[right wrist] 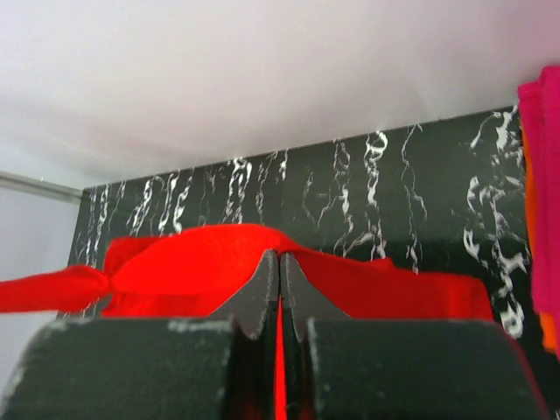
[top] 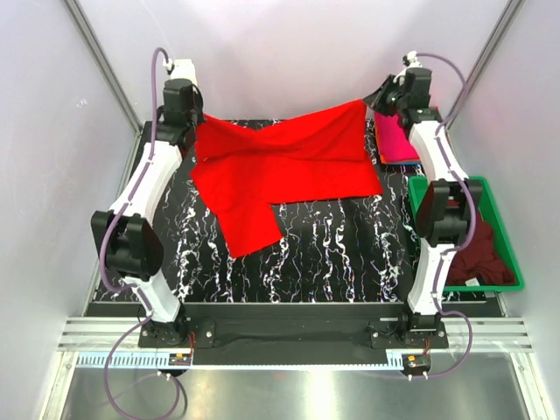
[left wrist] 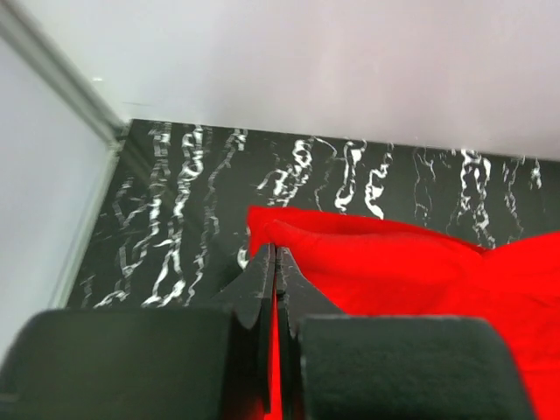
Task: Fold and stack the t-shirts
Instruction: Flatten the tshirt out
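Your left claw (top: 194,123) and right claw (top: 371,103) each pinch a corner of the red shirt (top: 280,171), so uneven pulling could slip it loose.

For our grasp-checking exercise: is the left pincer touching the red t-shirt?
Touching. The left wrist view shows the left pincer shut, with red t-shirt cloth pinched inside it.

Both arms stretch far forward, elbows bent and raised. The left arm (top: 144,188) runs up the left side, and the left gripper (top: 194,124) at its end is pinched closed on a corner of the red t-shirt (top: 280,166). The right arm (top: 437,166) mirrors it, with the right gripper (top: 371,103) clamped on the opposite corner (each wrist view shows the fingertips pressed together with red cloth between them).
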Available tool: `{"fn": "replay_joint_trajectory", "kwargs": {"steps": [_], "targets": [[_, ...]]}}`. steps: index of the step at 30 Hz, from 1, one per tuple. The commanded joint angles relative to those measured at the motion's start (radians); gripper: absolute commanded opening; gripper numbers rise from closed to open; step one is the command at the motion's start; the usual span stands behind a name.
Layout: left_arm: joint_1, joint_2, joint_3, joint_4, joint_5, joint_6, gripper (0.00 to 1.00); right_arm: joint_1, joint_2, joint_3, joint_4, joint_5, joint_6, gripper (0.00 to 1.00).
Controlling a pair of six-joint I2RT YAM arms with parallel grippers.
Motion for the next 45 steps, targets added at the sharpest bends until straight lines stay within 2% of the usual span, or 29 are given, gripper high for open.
{"fn": "replay_joint_trajectory", "kwargs": {"steps": [1,5,9,11,17,20,21,24,26,29,32,37,41,45], "targets": [[-0.002,-0.215,0.131,0.007,-0.113,-0.033,0.00,-0.006,-0.236,0.074,-0.114,-0.023,-0.060,0.00],[-0.031,-0.372,0.221,-0.072,-0.161,-0.029,0.00,-0.005,-0.460,-0.025,-0.159,-0.058,0.020,0.00],[-0.076,-0.559,0.221,-0.143,-0.192,-0.018,0.00,0.000,-0.777,-0.217,-0.156,-0.066,0.118,0.00],[-0.076,-0.677,0.214,-0.177,-0.195,-0.027,0.00,0.000,-0.874,-0.259,-0.173,-0.037,0.166,0.00],[-0.076,-0.896,0.256,-0.302,-0.092,-0.090,0.00,-0.002,-1.156,-0.274,-0.292,-0.083,0.305,0.00],[-0.076,-0.894,0.379,-0.411,-0.003,-0.125,0.00,0.000,-1.253,-0.228,-0.430,-0.112,0.260,0.00],[-0.076,-0.865,0.479,-0.484,0.029,-0.130,0.00,0.000,-1.276,-0.183,-0.464,-0.135,0.241,0.00],[-0.076,-0.817,0.662,-0.594,0.046,-0.141,0.00,0.000,-1.307,-0.118,-0.562,-0.163,0.226,0.00],[-0.076,-0.818,0.689,-0.600,0.045,-0.152,0.00,0.000,-1.318,-0.099,-0.602,-0.158,0.224,0.00],[-0.076,-0.837,0.628,-0.599,0.028,-0.133,0.00,-0.002,-1.333,-0.118,-0.607,-0.108,0.201,0.00],[-0.077,-0.832,0.473,-0.590,-0.003,-0.083,0.00,0.000,-1.322,-0.228,-0.543,-0.060,0.172,0.00],[-0.074,-0.774,0.157,-0.331,-0.116,0.028,0.00,0.000,-1.237,-0.389,-0.322,0.016,0.142,0.00],[-0.071,-0.642,0.071,-0.119,-0.078,0.051,0.00,-0.002,-1.132,-0.490,-0.153,0.033,0.132,0.00],[-0.054,-0.498,0.051,0.017,-0.029,0.059,0.00,-0.002,-0.982,-0.527,-0.007,0.006,0.132,0.00]]}}
